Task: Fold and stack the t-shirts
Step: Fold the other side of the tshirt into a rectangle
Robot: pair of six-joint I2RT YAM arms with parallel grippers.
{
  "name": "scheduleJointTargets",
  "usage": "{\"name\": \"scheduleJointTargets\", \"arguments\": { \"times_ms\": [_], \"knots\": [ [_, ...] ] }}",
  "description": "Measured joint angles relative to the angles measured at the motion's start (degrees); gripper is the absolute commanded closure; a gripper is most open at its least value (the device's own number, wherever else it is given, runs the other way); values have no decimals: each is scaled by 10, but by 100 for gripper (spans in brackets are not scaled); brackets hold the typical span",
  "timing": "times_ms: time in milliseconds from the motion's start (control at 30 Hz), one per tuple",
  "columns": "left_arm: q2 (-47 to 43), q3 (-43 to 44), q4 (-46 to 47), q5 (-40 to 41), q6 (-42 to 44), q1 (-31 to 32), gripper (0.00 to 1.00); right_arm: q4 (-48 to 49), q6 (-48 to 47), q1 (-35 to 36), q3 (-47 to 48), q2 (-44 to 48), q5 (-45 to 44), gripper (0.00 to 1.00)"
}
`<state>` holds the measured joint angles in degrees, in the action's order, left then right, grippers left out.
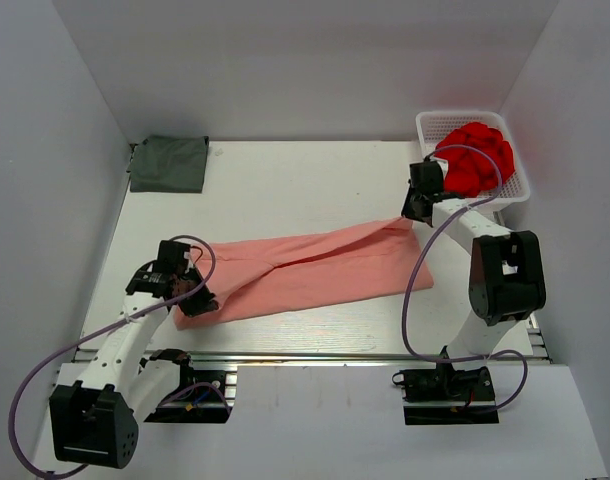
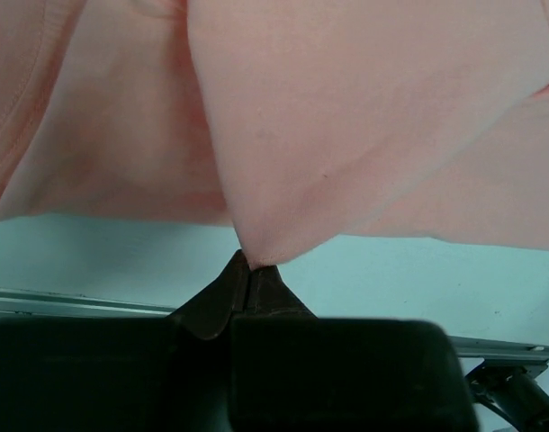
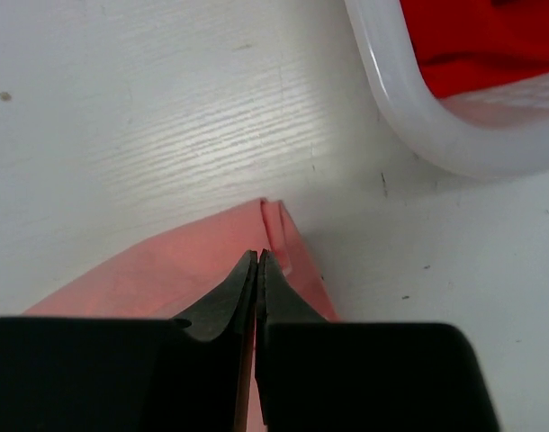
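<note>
Evidently soft, light and limp, the pink t-shirt (image 1: 315, 270) is stretched across the table (image 1: 305, 185) from just beside the basket (image 1: 432, 122) toward its near left; corners are judged the best holds. The left tool (image 2: 253, 268) and right tool (image 3: 258, 263) are each clenched on a corner. Two t-shirts are counted outside the basket; the grey-green t-shirt (image 1: 169, 163) lies well left of the basket.

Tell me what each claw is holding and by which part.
The salmon-pink t-shirt: left claw pinches its near-left end, right claw its far-right corner.
</note>
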<state>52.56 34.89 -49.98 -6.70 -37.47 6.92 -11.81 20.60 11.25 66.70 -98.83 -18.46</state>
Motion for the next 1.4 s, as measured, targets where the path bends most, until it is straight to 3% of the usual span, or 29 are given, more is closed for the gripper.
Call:
{"name": "scheduleJointTargets", "arguments": {
  "times_ms": [133,267,300,333,367,400,433,500,567,700,867,1000,1167,1400],
  "knots": [
    [19,-4,-10,5,-19,0,92,-1,21,0,-27,0,-16,85],
    [26,-4,-16,15,-35,0,82,-15,48,-7,-47,0,-42,67],
    [26,-4,-18,17,-38,0,69,-20,52,-9,-48,0,-47,46],
    [26,-4,-20,19,-39,0,58,-20,62,-11,-50,0,-52,37],
    [26,-4,-24,20,-39,0,49,-21,64,-13,-50,0,-58,34],
    [26,-4,-27,22,-41,0,24,-21,66,-15,-50,0,-61,30],
    [26,-4,-29,23,-41,0,13,-20,67,-17,-51,0,-64,24],
    [24,-3,-33,28,-46,0,0,-17,69,-17,-59,7,-65,15],
    [24,3,-41,37,-50,0,0,-16,69,-17,-70,23,-57,10],
    [23,42,-42,61,-48,0,0,0,47,-13,-83,60,-14,10],
    [30,65,60,57,-25,0,0,35,24,4,-94,97,69,10],
    [124,83,161,28,-1,0,0,43,19,19,-95,100,109,11],
    [273,114,222,12,22,-4,0,29,45,18,-103,94,110,12],
    [343,132,228,48,36,-8,0,-3,101,10,-103,52,82,20]
  ]
}}
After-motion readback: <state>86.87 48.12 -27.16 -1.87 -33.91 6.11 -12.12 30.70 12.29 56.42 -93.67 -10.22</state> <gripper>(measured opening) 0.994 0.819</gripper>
